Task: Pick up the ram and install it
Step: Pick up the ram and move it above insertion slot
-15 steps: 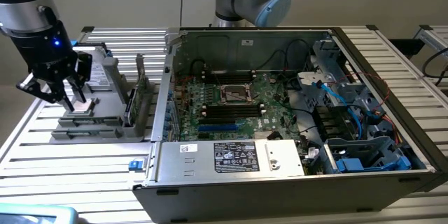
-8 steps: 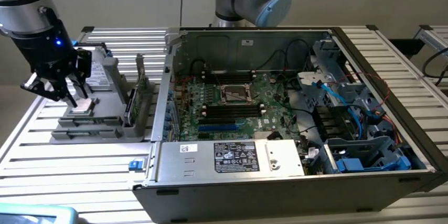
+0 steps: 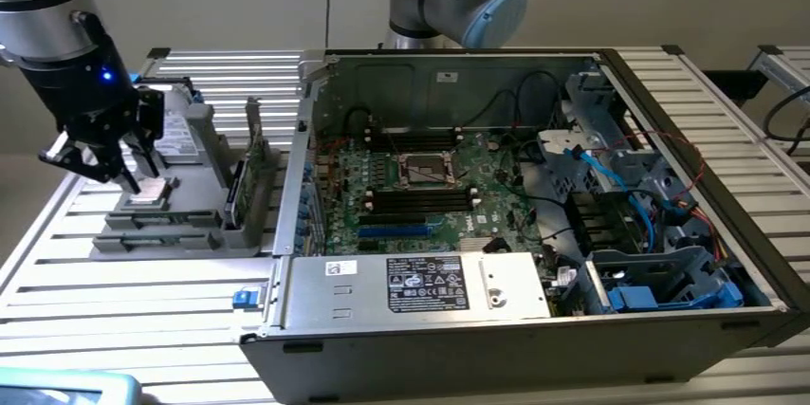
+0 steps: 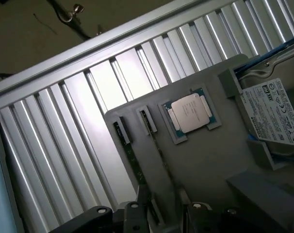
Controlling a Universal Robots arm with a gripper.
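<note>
The ram (image 4: 134,159) stands on edge in a slot of the grey holder (image 4: 210,165), a thin dark-green strip running toward my fingers. A second thin stick (image 4: 161,155) sits in the slot beside it. My gripper (image 4: 161,221) hovers above that end of the holder, open, with nothing between its dark fingers (image 4: 132,216). In the exterior view the gripper (image 3: 108,163) hangs over the holder (image 3: 171,230) at the exterior view's left, fingers spread. The motherboard (image 3: 418,182) lies in the open computer case with black memory slots (image 3: 418,201).
On the holder lie a processor chip (image 4: 190,112) and a hard drive (image 4: 275,114). An upright green card (image 3: 264,177) stands between holder and case. The case wall (image 3: 294,168) rises right of it. A slatted aluminium table (image 3: 139,282) lies underneath. Cables and drive cages (image 3: 633,206) crowd the case's right side.
</note>
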